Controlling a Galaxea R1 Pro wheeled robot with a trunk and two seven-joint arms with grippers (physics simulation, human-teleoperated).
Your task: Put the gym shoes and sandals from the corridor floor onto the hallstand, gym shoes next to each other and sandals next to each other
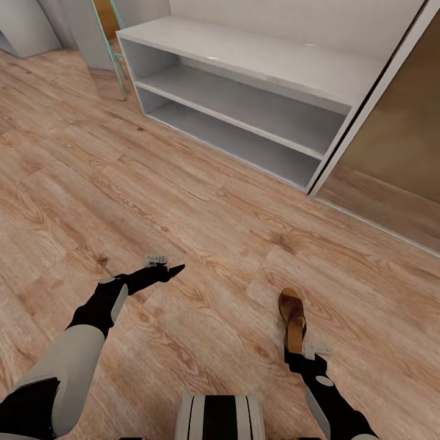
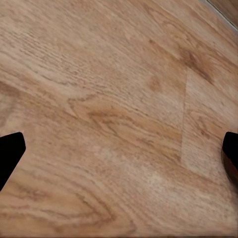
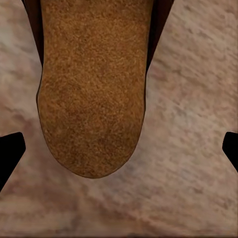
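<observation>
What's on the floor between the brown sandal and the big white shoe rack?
Nothing. In the head view, only bare wood floor stretches from the sandal to the shoe rack.

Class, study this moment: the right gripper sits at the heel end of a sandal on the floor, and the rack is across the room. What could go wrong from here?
1. The right gripper is open, its fingers wide of the sandal; closing this far back may catch only the heel edge and slip.
2. The hallstand stands far off, so a weak hold could drop the sandal on the floor.
3. The left gripper hangs open over bare floor, idle.
</observation>
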